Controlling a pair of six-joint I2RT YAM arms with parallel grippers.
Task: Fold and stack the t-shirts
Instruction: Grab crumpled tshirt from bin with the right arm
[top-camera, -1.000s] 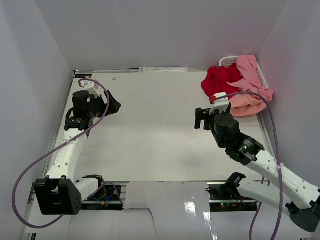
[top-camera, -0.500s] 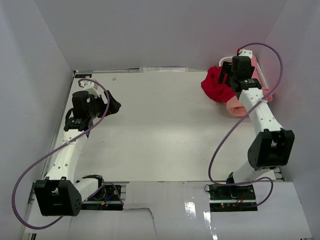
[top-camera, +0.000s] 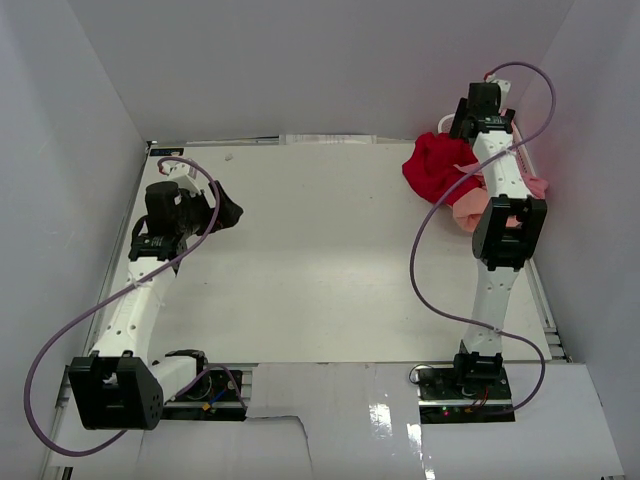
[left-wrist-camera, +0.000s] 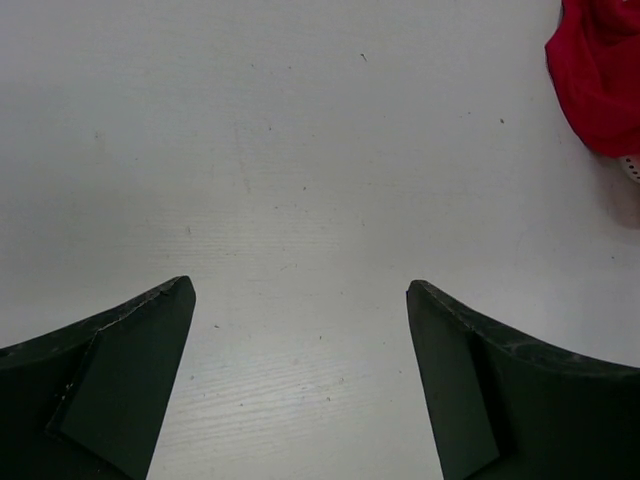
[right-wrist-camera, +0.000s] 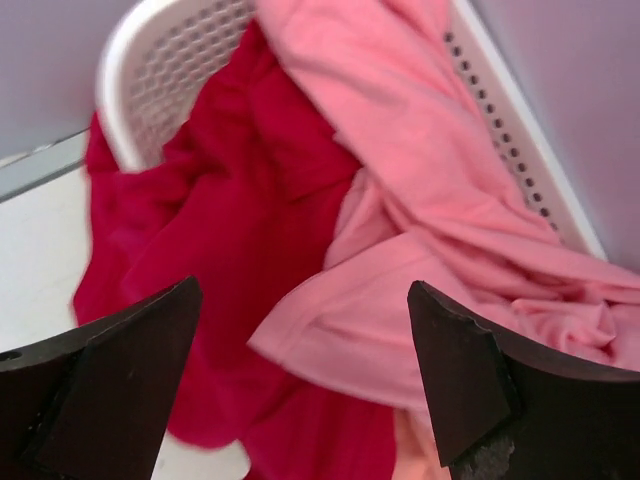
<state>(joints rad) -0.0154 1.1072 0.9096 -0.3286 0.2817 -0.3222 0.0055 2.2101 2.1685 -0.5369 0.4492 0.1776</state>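
Three t-shirts lie heaped in and over a white perforated basket (right-wrist-camera: 170, 60) at the table's far right corner. The deep red shirt (top-camera: 435, 168) spills left onto the table; it also shows in the right wrist view (right-wrist-camera: 230, 220) and at the left wrist view's right edge (left-wrist-camera: 600, 75). The medium pink shirt (right-wrist-camera: 440, 230) drapes over it. The pale peach-salmon shirt (top-camera: 468, 212) shows below the arm. My right gripper (right-wrist-camera: 300, 300) hangs open above the pink and red shirts, holding nothing. My left gripper (left-wrist-camera: 300, 300) is open and empty over bare table at the left (top-camera: 222, 208).
White walls enclose the table on the left, back and right. The basket sits tight against the right wall (top-camera: 590, 150). The right arm (top-camera: 500, 230) stretches nearly straight from its base to the far corner, with a purple cable (top-camera: 430, 230) looping beside it.
The right arm has swung from mid-table out to the far right corner, and its gripper now hangs over the shirts in the basket. The left arm has not moved.
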